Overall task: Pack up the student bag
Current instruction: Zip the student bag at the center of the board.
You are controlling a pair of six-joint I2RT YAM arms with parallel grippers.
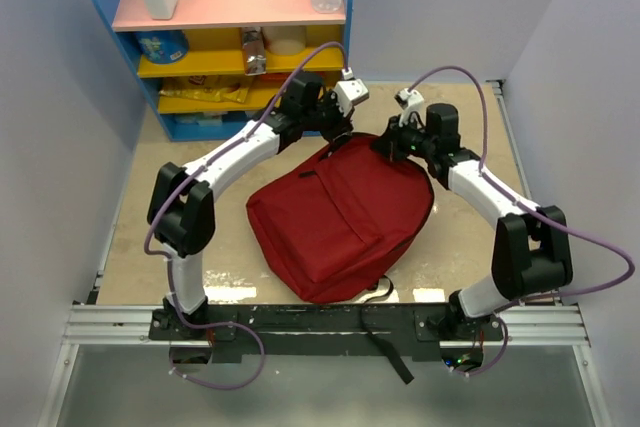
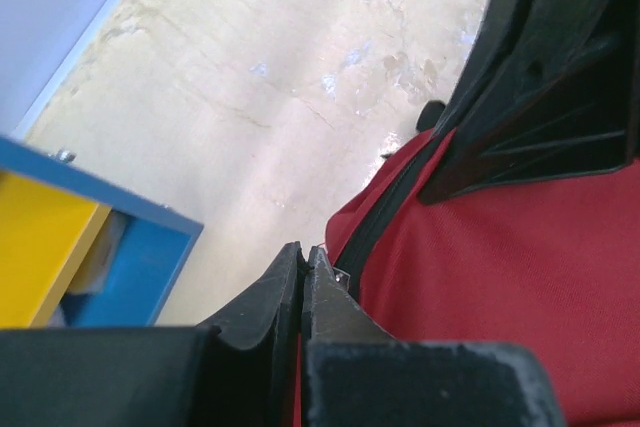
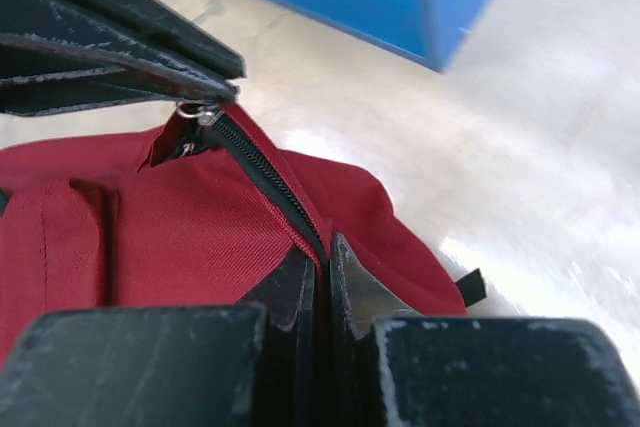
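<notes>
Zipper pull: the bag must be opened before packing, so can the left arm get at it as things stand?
Likely yes: the left gripper appears shut on the zipper pull of the student bag, nothing in between. The right gripper pinches the bag's edge beside it.

Beige table (image 1: 130,247): dark red student bag (image 1: 340,222) lies centre; blue shelf unit (image 1: 230,9) far-left

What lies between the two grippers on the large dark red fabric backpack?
A short run of black zipper on the dark red fabric backpack, stretching from the left gripper to the right gripper; the right wrist view shows it.
</notes>
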